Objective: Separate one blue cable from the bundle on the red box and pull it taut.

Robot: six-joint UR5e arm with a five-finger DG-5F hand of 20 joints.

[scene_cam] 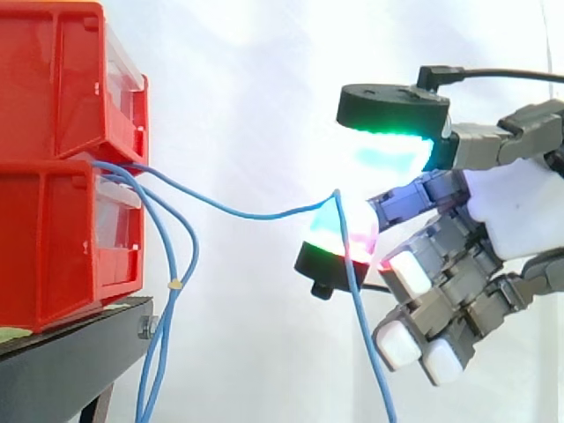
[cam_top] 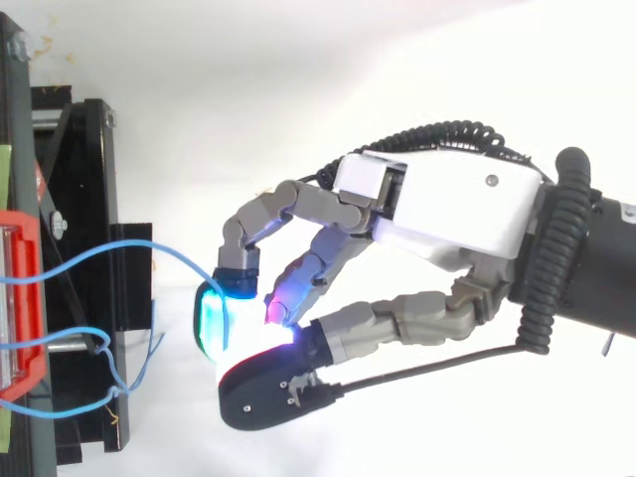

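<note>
Two red bins (scene_cam: 53, 247) are stacked on a black stand (scene_cam: 70, 348) at the left. Thin blue cables come out between them. One blue cable (scene_cam: 247, 211) runs rightward with a slight sag to my hand (scene_cam: 520, 211), and its free end hangs down past the fingers. My hand is shut on this cable, pinching it between glowing fingertips (scene_cam: 339, 233). The other fingers are curled below. The remaining bundle (scene_cam: 163, 335) hangs in loops beside the stand. In the top view the held cable (cam_top: 149, 245) leads from the red bin (cam_top: 22, 227) to my hand (cam_top: 447, 204).
A white curtain backs the scene. The black stand (cam_top: 84, 179) juts out at the left, with a bolt at its front corner. A small pale tie sits on the hanging cables (scene_cam: 175, 285). Open space lies between the bins and my hand.
</note>
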